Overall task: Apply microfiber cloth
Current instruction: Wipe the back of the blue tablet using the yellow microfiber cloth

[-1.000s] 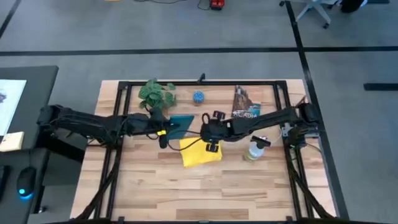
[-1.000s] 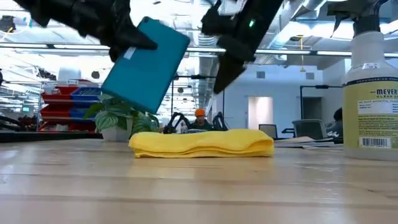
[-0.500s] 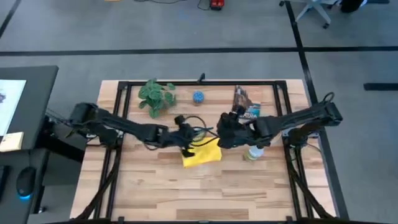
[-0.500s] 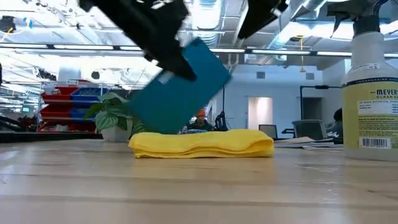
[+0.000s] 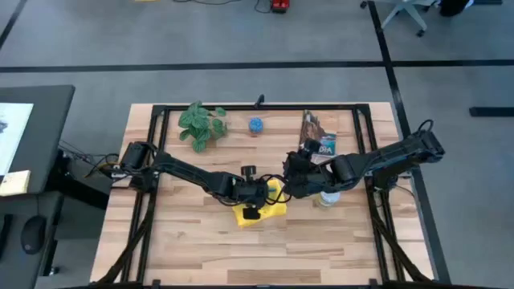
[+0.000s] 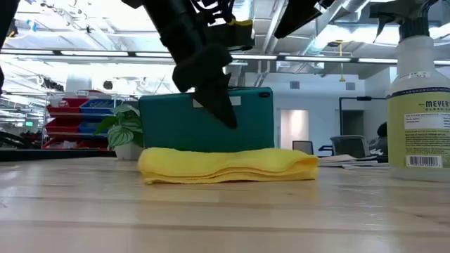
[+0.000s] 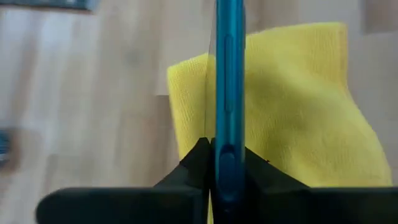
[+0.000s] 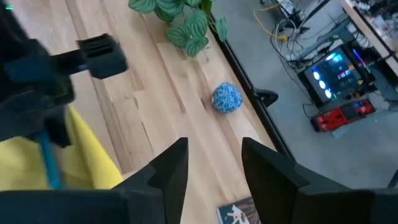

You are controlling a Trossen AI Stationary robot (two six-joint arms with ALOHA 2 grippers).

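The yellow microfiber cloth (image 5: 269, 207) lies folded on the table's middle (image 6: 228, 165). Above it stands a teal tablet (image 6: 246, 123) on its long edge, with my left gripper (image 5: 251, 195) shut on it; in the left wrist view I see the tablet edge-on (image 7: 229, 74) over the cloth (image 7: 298, 118). My right gripper (image 5: 294, 181) hangs open just right of the cloth, above the table, with nothing between its fingers (image 8: 214, 168). A clear spray bottle (image 5: 326, 196) stands to its right. My left gripper pinches the tablet's two flat faces (image 7: 229, 140) between its two fingers, at the upper long edge near its middle. The fingers (image 6: 219, 105) come from above, slanting down. The tablet stands upright, its lower long edge down at the cloth's top (image 6: 211, 150).
A potted plant (image 5: 201, 124), a blue ball (image 5: 255, 124) and a printed packet (image 5: 316, 138) stand along the far side. The spray bottle looms at the right of the low view (image 6: 420, 98). Bare wood lies toward the near edge (image 5: 265, 249).
My left gripper has carried the tablet toward the table's right and near side and down onto the cloth; the tablet has turned from tilted to upright on its long edge. The cloth has spread slightly. My right gripper has gone right and up, off the cloth.
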